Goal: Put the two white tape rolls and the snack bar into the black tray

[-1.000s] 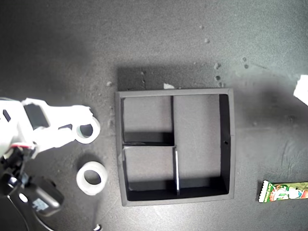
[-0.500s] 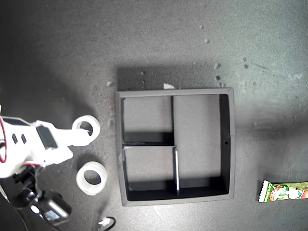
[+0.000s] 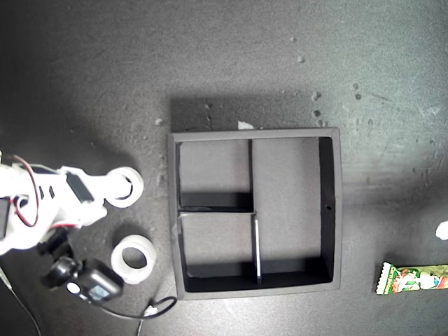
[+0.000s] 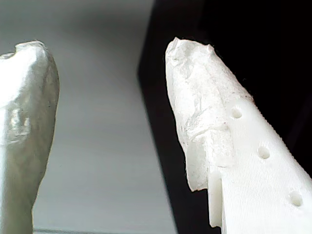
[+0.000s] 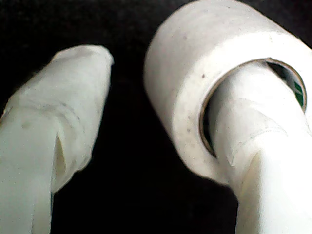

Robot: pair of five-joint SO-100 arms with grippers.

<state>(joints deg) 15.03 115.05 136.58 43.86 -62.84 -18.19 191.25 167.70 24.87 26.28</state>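
The dark surface [image 3: 105, 70] fills the exterior view, and the black tray [image 3: 335, 210] sits at its middle with all three compartments bare, so nothing of the task is finished yet.

An arm reaches in from the exterior view's left edge. It is the second arm, since the second wrist view shows the same roll at its jaws. My second pincer [image 3: 120, 187] has one finger [image 5: 258, 161] threaded through the hole of the upper tape roll [image 3: 126, 187], which lies just off the tray's left wall in the exterior view. The other finger [image 5: 58, 126] stands apart from the roll's outer face with a dark gap between, so the pincer is released around the wall of the roll, not yet clenched on it.

The lower tape roll [image 3: 134, 258] lies flat on the surface just below, near the tray's lower left corner and untouched.

The snack bar [image 3: 413, 278] lies at the exterior view's lower right edge, well apart from the tray.

My first pincer [image 4: 107, 136] is spread wide with nothing between its fingers. A small white part [image 3: 442, 230] at the exterior view's right edge may be it; I cannot tell.

All three items are left to move; I judge the upper roll to be first.
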